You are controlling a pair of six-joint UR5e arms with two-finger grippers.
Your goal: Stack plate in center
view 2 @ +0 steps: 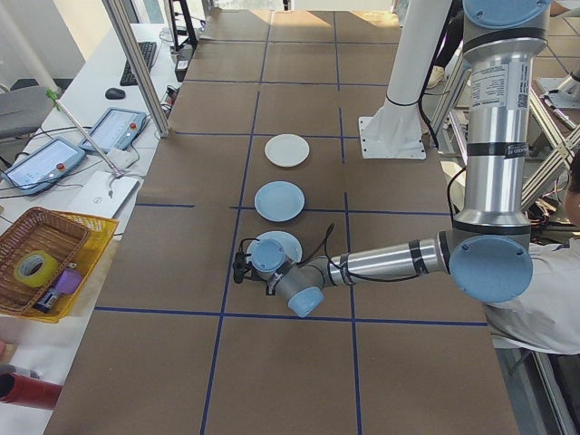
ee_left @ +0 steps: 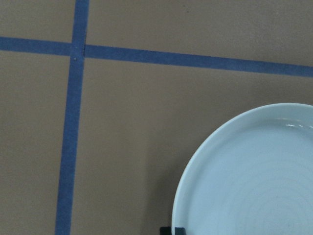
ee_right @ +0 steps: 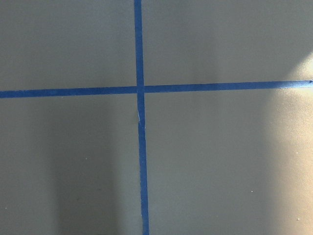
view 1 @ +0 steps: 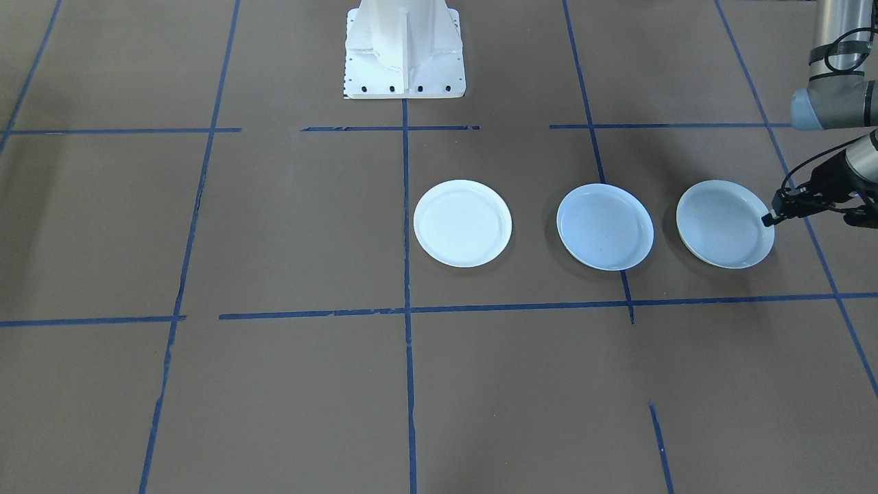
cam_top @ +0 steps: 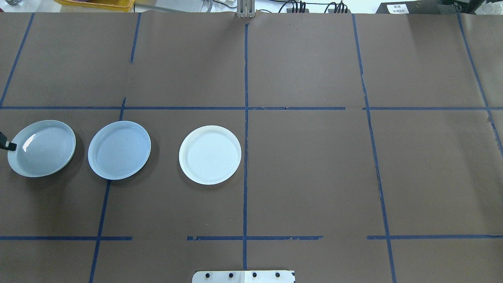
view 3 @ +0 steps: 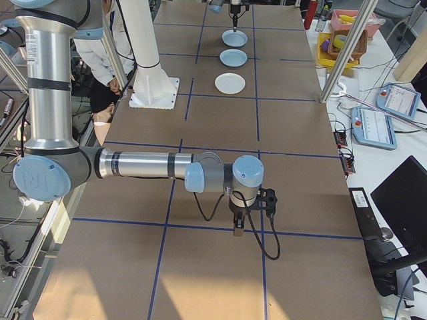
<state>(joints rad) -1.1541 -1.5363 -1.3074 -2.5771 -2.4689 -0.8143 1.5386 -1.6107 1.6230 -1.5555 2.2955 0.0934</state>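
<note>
Three plates lie in a row on the brown table. The center plate [cam_top: 119,149] [view 1: 605,226] is pale bluish-white. A whiter matte plate [cam_top: 210,155] [view 1: 462,223] lies nearer the table's middle line. At the far end is a plate with a pale bluish-white outer edge [cam_top: 41,148] [view 1: 725,224] [ee_left: 254,176]. My left gripper [view 1: 769,219] [cam_top: 9,146] is shut on that plate's outer rim. The right gripper [view 3: 237,230] hangs over bare table far from the plates; I cannot tell whether it is open or shut.
The white robot base [view 1: 405,48] stands at the table's edge. Blue tape lines [ee_right: 141,147] cross the brown cover. A yellow tray with a basket [view 2: 41,258] and tablets [view 2: 113,130] lie beyond the far table edge. A person [view 2: 544,308] sits beside the robot.
</note>
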